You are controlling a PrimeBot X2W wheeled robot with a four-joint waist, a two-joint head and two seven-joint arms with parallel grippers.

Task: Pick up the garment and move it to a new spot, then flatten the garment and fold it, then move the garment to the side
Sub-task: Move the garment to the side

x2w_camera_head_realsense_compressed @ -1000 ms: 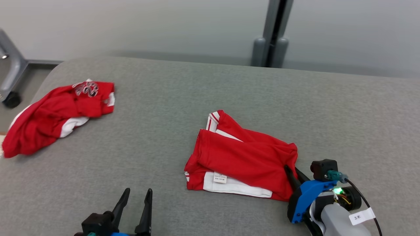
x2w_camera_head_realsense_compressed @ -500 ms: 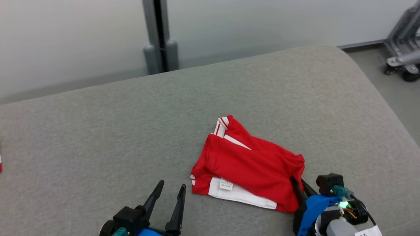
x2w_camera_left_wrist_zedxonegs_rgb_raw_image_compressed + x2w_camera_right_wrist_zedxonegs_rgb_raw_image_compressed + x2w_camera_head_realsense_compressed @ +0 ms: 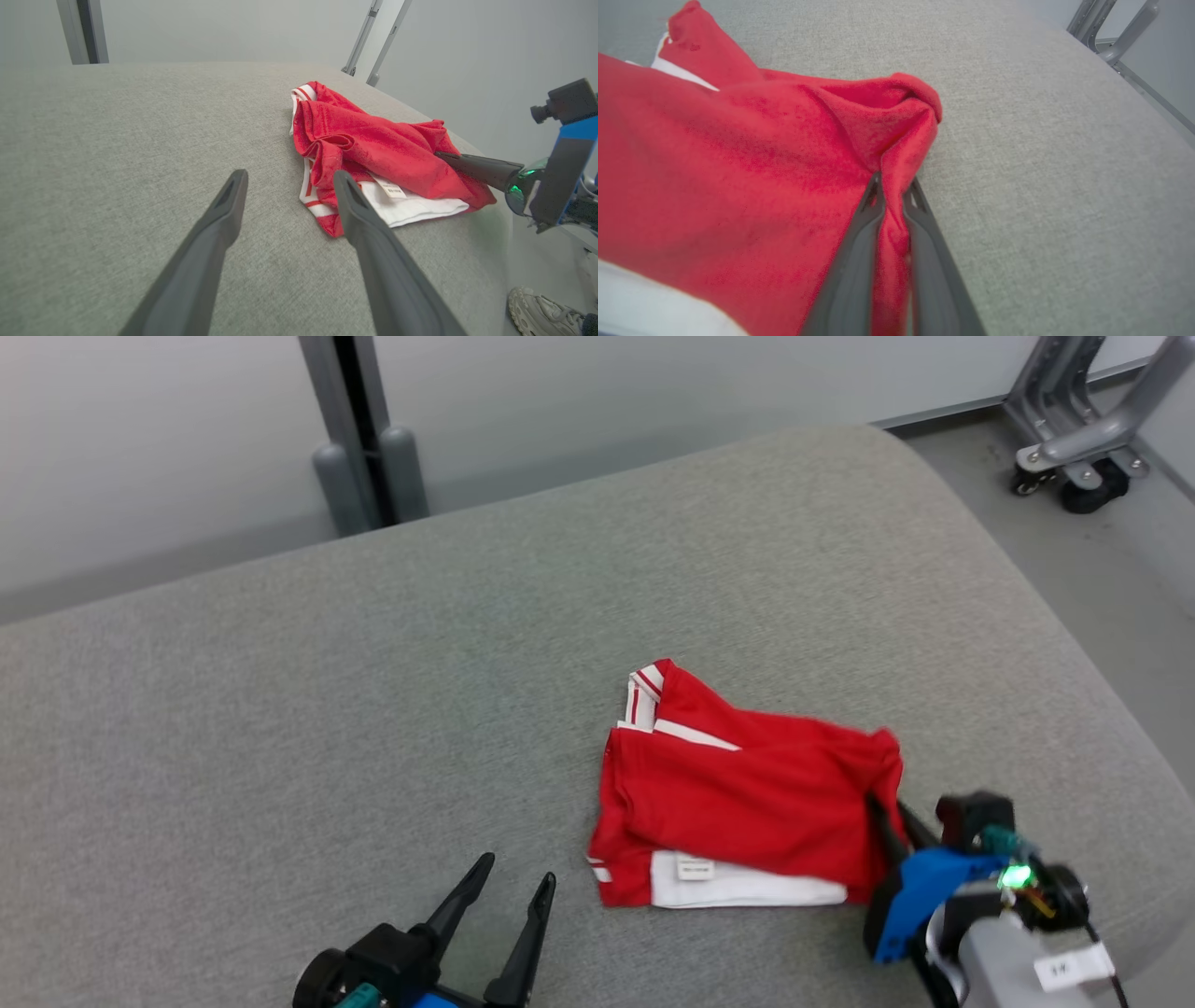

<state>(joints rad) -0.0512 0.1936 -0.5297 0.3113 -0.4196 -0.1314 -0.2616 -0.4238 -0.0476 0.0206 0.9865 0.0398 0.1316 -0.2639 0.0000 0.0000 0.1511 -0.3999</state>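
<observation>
A folded red garment with white trim lies on the grey table, right of centre. My right gripper is shut on the garment's right edge; red cloth is pinched between its two fingers in the right wrist view. The same garment appears in the left wrist view with the right gripper's fingers reaching into it from the right. My left gripper stands open near the front edge, left of the garment, holding nothing; in its own view its gripper is spread just short of the cloth.
The table's rounded right edge falls away to the floor, where a wheeled metal stand sits. A dark post rises behind the table. A shoe is at the lower right of the left wrist view.
The head camera has swung right, so the second red garment at the left has left the picture. The folded garment has been dragged far to the right, its right edge bunched in the right gripper.
</observation>
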